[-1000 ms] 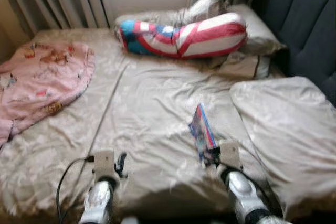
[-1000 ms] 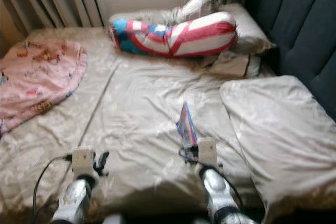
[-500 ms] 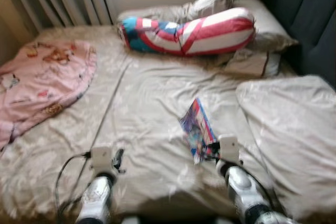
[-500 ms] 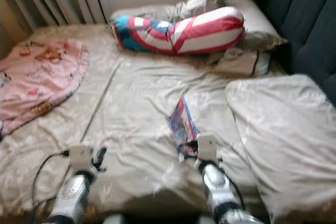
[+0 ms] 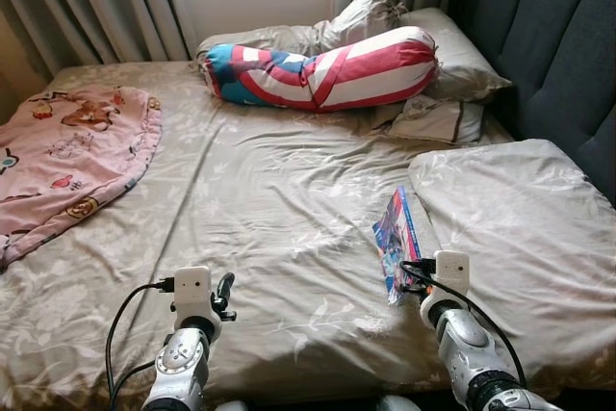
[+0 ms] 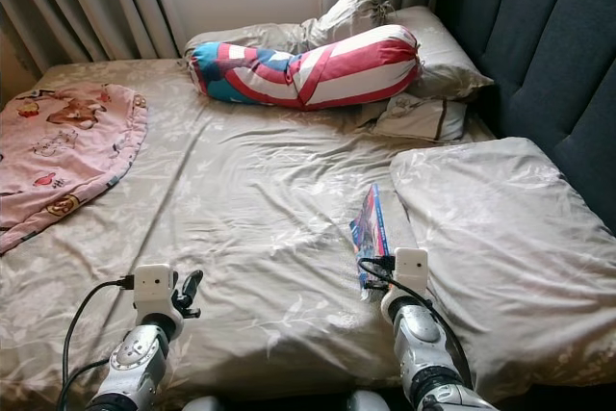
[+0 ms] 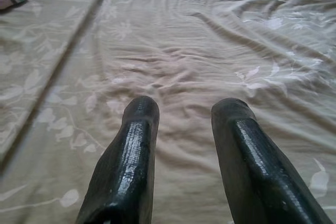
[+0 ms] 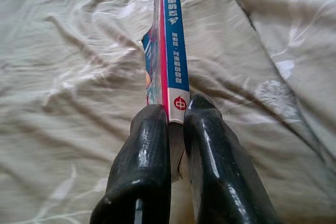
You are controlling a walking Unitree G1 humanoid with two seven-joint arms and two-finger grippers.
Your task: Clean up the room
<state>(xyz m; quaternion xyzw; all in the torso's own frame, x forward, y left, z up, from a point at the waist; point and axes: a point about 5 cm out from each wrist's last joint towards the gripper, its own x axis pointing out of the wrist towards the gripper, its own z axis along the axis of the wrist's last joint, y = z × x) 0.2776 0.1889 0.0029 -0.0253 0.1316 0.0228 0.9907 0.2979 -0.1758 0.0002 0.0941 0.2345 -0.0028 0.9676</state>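
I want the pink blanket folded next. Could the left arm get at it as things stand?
Probably yes: the left gripper hangs open and free over bare sheet, nothing lying between it and the pink blanket, though it may need to step nearer.

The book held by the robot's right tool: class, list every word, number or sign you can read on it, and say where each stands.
Spine of the book, blue band: a column of white characters, too small and blurred to read.
Foot of the spine, white patch: a round red emblem, its mark the character 中.
Cover, seen in the left eye view: colourful pictures, no readable text.
The right tool grips the book at the spine's foot.
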